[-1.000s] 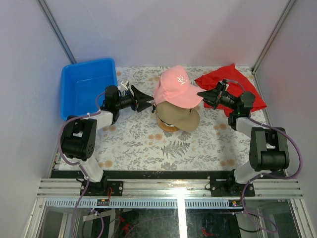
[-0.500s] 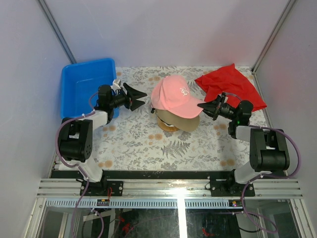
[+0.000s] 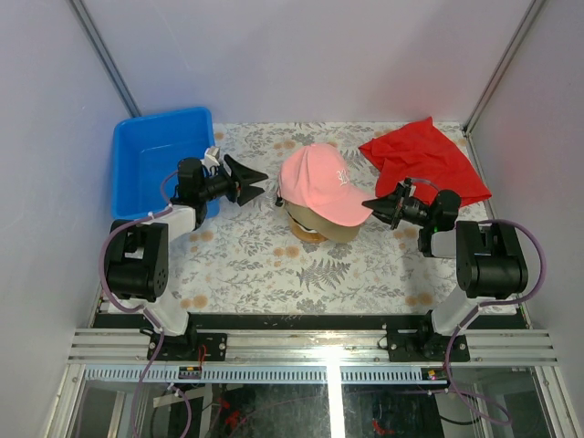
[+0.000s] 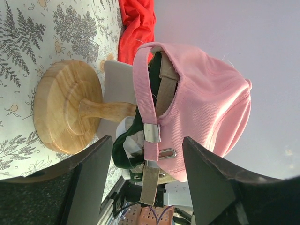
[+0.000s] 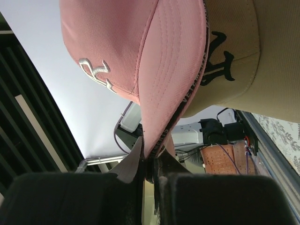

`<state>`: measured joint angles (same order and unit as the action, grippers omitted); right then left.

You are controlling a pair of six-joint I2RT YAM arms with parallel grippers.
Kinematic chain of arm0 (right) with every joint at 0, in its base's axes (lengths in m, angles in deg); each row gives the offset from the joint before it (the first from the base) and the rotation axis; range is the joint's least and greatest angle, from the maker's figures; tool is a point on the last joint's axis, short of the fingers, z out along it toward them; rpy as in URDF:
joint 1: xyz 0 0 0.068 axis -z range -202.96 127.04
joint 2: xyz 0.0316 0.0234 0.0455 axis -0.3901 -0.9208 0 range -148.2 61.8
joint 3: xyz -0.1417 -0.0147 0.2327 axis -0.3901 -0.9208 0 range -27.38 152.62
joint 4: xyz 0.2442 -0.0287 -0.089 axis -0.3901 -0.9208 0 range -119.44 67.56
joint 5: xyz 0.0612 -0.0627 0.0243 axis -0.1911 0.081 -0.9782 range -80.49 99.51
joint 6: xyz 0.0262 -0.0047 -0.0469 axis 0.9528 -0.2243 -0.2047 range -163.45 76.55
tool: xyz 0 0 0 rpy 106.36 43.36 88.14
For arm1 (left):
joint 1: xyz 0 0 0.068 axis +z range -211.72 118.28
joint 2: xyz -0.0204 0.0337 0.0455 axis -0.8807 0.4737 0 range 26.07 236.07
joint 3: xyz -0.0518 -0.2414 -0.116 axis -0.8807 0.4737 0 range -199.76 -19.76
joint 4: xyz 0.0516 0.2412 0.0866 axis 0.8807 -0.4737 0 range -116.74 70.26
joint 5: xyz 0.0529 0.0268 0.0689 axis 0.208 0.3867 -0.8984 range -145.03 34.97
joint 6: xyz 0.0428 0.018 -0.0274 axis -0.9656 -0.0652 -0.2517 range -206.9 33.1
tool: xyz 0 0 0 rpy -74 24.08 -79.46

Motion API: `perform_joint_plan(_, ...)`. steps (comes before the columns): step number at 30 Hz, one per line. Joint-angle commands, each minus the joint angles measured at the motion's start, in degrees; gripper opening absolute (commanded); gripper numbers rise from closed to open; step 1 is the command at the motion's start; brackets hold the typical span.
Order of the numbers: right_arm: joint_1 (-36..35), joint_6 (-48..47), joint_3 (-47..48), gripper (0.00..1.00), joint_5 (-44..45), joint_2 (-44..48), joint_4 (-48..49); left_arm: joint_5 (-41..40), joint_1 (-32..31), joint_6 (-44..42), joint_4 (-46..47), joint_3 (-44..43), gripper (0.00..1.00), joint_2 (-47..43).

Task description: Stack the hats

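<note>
1. lower right of the middle in the top view, the right gripper is clamped on the brim edge of the pink hat; its wrist view shows the brim pinched between the two fingers.
2. the pink hat sits on top of the pile in the centre of the frame. the tan hat is directly under it, and only its brim shows.
3. the pile rests on the wooden stand. in the left wrist view a dark green hat and a white hat show below the pink one, so i judge all four hats are on the stand.
4. left of the pile, the left gripper has its jaws wide apart, holds nothing and does not touch the hats.
5. farther back, the red cloth lies at upper right and the blue bin at upper left.
6. it seems the stacking is nearly finished: what is left is to release the pink brim and draw back.
</note>
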<state>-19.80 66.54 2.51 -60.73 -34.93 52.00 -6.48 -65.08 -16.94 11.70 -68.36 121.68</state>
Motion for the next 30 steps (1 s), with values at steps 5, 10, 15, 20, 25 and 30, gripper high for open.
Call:
perform_joint_plan(5, -0.8, -5.2, 0.8, 0.0, -3.8, 0.4, -3.7, 1.8, -0.8, -3.7, -2.6, 1.2, 0.43, -3.2)
perform_joint_plan(10, -1.5, -4.2, 1.8, 0.0, -4.3, 2.3, -1.6, 1.8, -0.8, -3.4, -2.2, 4.6, 0.43, -4.1)
perform_joint_plan(15, -2.0, -1.4, 2.1, 0.0, -4.6, 4.7, 2.1, 1.5, -0.8, -1.5, 0.6, 5.2, 0.43, -3.0)
perform_joint_plan(20, -2.3, -2.3, 1.2, 0.0, -5.2, 6.5, 1.3, 1.5, -0.8, -1.1, 1.3, 4.7, 0.42, -1.9)
perform_joint_plan(25, -2.3, -16.7, -0.3, 0.0, -5.8, 6.6, -15.9, 1.5, -0.8, -0.9, 1.9, 4.4, 0.42, -1.4)
perform_joint_plan(30, -2.3, -59.9, 9.2, 0.0, -1.0, 4.5, -69.6, 1.8, -0.8, -0.6, 2.2, 3.5, 0.42, -0.6)
